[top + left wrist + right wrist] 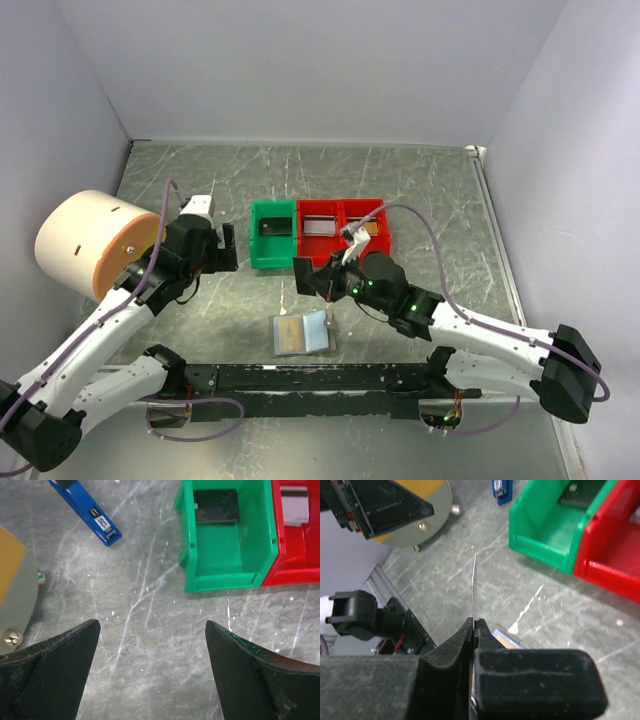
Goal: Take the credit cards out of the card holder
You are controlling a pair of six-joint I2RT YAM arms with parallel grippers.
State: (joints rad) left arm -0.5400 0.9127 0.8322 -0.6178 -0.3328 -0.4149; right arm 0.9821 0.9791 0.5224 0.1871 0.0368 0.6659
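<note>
The card holder (pixel 302 333) lies open on the table near the front rail, a tan card showing on its left panel. In the right wrist view only a blue-edged corner of the card holder (pixel 509 639) shows behind the fingers. My right gripper (pixel 303 277) (pixel 474 622) hovers above and behind the holder. It is shut on a thin credit card (pixel 474 585) that stands edge-on out of the jaws. My left gripper (pixel 228 252) (pixel 152 625) is wide open over bare table just left of the green tray (pixel 257 252) (pixel 225 555), with nothing between its fingers.
The green tray holds a dark card (pixel 216 506). Two red trays (pixel 342 215) adjoin it on the right, and the near one holds a striped pale card (pixel 294 505). A blue-and-black gadget (pixel 90 512) lies behind the left gripper. A large round orange-faced drum (pixel 90 245) stands at the left.
</note>
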